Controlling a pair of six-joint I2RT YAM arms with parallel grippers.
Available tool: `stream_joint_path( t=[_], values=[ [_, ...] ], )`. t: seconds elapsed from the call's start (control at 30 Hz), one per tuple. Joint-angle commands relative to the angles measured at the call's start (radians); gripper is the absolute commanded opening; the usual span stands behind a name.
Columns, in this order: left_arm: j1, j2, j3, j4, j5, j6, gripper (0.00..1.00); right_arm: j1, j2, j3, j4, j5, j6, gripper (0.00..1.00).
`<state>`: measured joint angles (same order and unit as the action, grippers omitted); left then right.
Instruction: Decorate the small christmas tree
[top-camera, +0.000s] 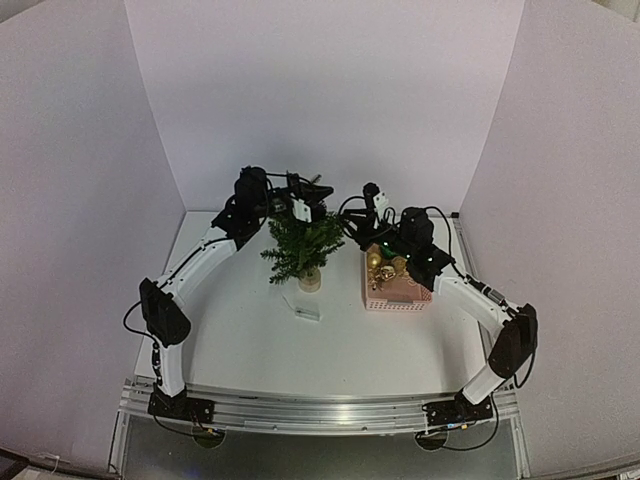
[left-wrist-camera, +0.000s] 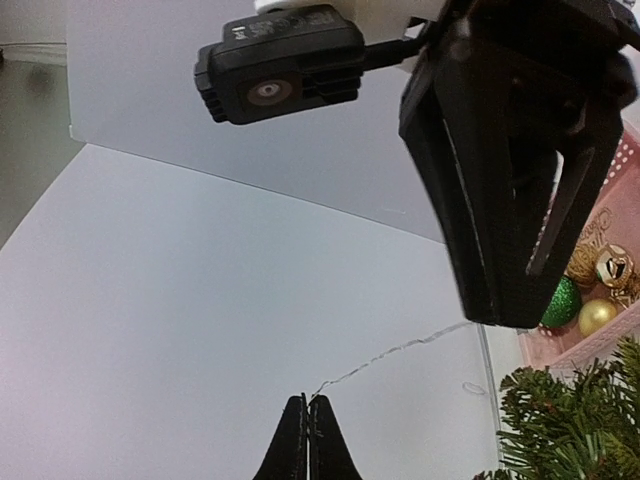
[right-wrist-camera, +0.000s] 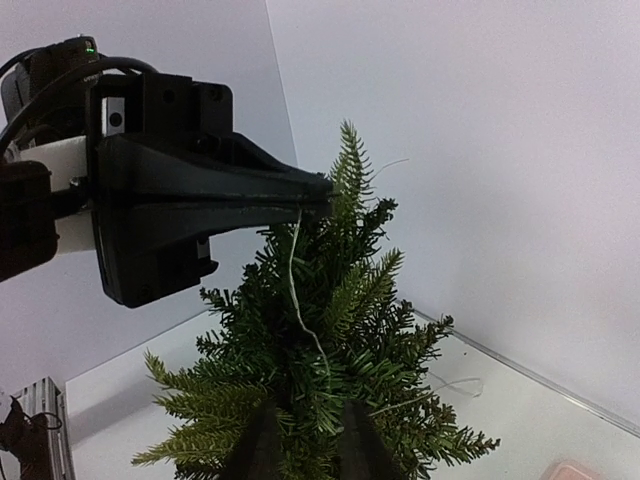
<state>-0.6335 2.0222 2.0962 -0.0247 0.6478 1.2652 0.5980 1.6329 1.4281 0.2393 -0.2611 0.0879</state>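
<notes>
- top external: both arms reach forward and bend inward. the left gripper (top-camera: 305, 205) hangs just above the top of the small christmas tree (top-camera: 300, 248). the right gripper (top-camera: 350, 228) sits just beside the tree, close to the left one. only this view shows the tree upright in its pale pot (top-camera: 310, 281) on the table (top-camera: 250, 340), and the pink basket (top-camera: 398, 296) below the right forearm. the finger state of either gripper cannot be told here.
- left wrist: its own fingertips (left-wrist-camera: 295, 445) are pressed together, clamped on a thin wire (left-wrist-camera: 400, 348). the wire runs away from them toward the right gripper, which fills the space ahead of and above them. this view shows the basket contents beyond that gripper: a green ball (left-wrist-camera: 562, 302), a gold ball (left-wrist-camera: 597, 316) and a gold bell (left-wrist-camera: 615, 266). a tree branch lies to the right of the fingertips. the lettering on the right wrist camera (left-wrist-camera: 280, 65) is too small to read.
- right wrist: its own fingers (right-wrist-camera: 262, 448) stand apart, with tree branches between them. ahead of and above them, the left gripper pinches the wire beside the tree tip. the wire hangs down from that gripper into the branches.
</notes>
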Motion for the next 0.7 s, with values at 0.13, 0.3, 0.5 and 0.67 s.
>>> stream_joint_path(
  t=[0.13,0.3,0.5,0.67],
  values=[
    [-0.001,-0.198,-0.104,-0.105,-0.012,0.092,0.00,-0.004,-0.018,0.020,0.013,0.034,0.034,0.67],
    [-0.002,-0.266,-0.156,-0.158,-0.074,0.150,0.00,-0.004,-0.019,0.022,0.008,0.041,0.050,0.77],
    [-0.001,-0.354,-0.216,-0.324,-0.171,0.164,0.00,-0.004,-0.028,0.017,-0.008,0.061,0.055,0.80],
    [0.010,-0.398,-0.288,-0.387,-0.247,0.103,0.00,-0.004,-0.025,0.019,-0.012,0.066,0.063,0.80]
  ],
)
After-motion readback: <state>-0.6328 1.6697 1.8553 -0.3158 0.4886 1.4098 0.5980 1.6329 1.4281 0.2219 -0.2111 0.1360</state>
